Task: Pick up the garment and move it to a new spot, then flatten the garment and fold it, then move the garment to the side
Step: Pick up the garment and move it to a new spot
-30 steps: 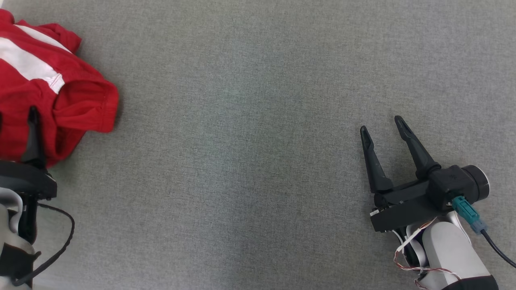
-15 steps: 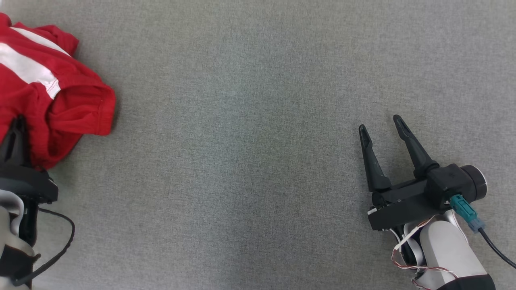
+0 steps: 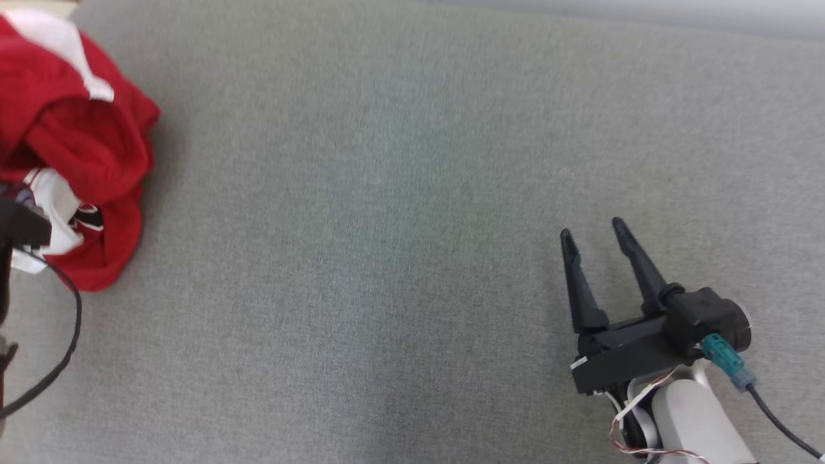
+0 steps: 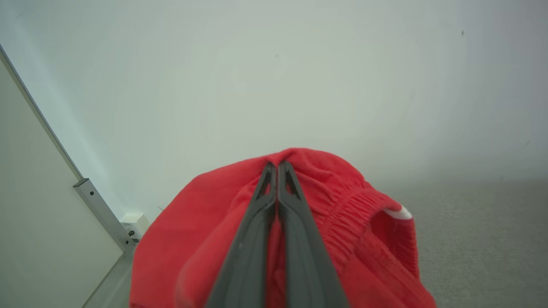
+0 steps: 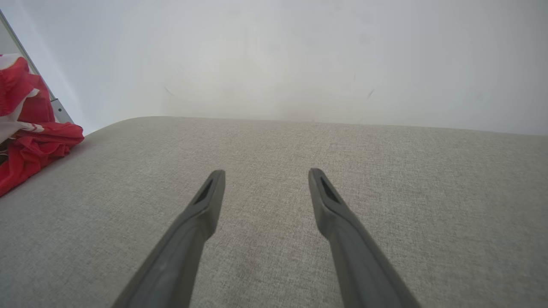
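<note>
Red garment gripped, stage 1 of 3 apparently under way

On the grey surface (image 3: 387,225), the bunched garment (image 3: 84,142) sits far left, the left gripper (image 4: 277,166) jaws clamped on its fabric. The right gripper (image 3: 592,228) jaws stand open, empty. Flattening and folding are not yet done.

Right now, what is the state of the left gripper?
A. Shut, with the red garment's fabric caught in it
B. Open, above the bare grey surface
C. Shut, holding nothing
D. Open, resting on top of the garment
A: in the left wrist view the left gripper has its jaws pressed together, and the cloth of the red garment is bunched around and between them.
</note>
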Motion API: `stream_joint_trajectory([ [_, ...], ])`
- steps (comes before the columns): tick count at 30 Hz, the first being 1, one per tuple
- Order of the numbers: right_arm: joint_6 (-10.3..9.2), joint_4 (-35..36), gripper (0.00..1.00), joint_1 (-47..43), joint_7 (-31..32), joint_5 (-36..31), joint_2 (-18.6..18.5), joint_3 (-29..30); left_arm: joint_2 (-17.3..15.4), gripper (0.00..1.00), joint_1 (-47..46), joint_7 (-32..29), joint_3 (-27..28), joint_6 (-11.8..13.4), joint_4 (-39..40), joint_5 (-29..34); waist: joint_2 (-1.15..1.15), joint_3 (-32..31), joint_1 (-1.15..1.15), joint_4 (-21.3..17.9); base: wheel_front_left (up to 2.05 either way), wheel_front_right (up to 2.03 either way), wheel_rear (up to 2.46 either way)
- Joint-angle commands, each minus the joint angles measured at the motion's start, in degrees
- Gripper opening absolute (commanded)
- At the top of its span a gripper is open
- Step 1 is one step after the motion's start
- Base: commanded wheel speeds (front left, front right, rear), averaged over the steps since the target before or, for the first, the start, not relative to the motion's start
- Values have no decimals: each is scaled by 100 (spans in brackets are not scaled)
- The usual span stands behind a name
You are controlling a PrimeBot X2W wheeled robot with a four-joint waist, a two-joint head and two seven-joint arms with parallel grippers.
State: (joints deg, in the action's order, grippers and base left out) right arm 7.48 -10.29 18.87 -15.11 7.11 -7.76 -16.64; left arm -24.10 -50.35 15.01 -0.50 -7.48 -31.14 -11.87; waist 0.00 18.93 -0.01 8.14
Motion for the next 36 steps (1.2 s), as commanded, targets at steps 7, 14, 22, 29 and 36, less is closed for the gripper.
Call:
stream_joint_trajectory([
  [7, 2, -41, 100, -235, -6, 130, 203, -40, -118, 0, -398, 26, -562, 0, 406, -217, 0, -673, 1, -313, 0, 0, 0],
  [14, 2, 10, 100, -396, -6, 180, 339, -76, 25, 0, -538, 26, -1235, 0, 628, -632, 0, -984, 1, -700, 0, 0, 0],
  [22, 2, 37, 100, -497, -6, 204, 399, -31, 400, 0, -267, 26, -1717, 7, 851, -964, 0, -1149, 1, -1259, 0, 0, 0],
  [29, 2, 100, 100, -461, -6, 193, 429, -23, 896, 0, 319, 26, -1713, 217, 823, -929, 0, -1112, 1, -1788, 0, 0, 0],
  [36, 2, 99, 100, -559, -6, 158, 400, 52, 1504, 0, 1203, 26, -1606, 304, 543, -881, 0, -1112, 1, -2198, 0, 0, 0],
])
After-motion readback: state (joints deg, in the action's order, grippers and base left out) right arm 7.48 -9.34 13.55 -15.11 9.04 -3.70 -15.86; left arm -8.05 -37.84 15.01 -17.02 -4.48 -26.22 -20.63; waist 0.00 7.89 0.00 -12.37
